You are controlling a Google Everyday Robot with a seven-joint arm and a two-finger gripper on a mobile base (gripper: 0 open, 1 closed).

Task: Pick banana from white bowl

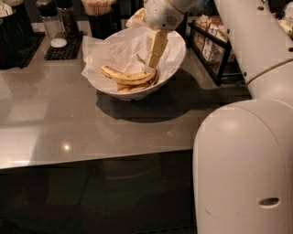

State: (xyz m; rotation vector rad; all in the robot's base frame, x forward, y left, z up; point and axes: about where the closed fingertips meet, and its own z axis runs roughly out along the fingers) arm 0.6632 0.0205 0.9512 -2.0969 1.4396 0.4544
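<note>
The white bowl (176,61) stands on the grey counter at the upper middle, lined with crinkled white paper. A pile of bananas lies in it. The top one is the long curved speckled banana (124,75) with dark ends. My gripper (150,67) reaches down into the bowl from above, and its tip is at the right end of the banana pile, touching or almost touching it. The wrist (162,11) is above the bowl's far rim. The lower bananas are partly hidden.
A black wire basket (219,50) of packets stands right of the bowl. A black mat with a shaker (57,34), a dark cup of sticks (98,13) and a black container (11,32) line the back left. My arm's large white body (242,164) fills the right foreground. The counter's front edge (91,157) runs across.
</note>
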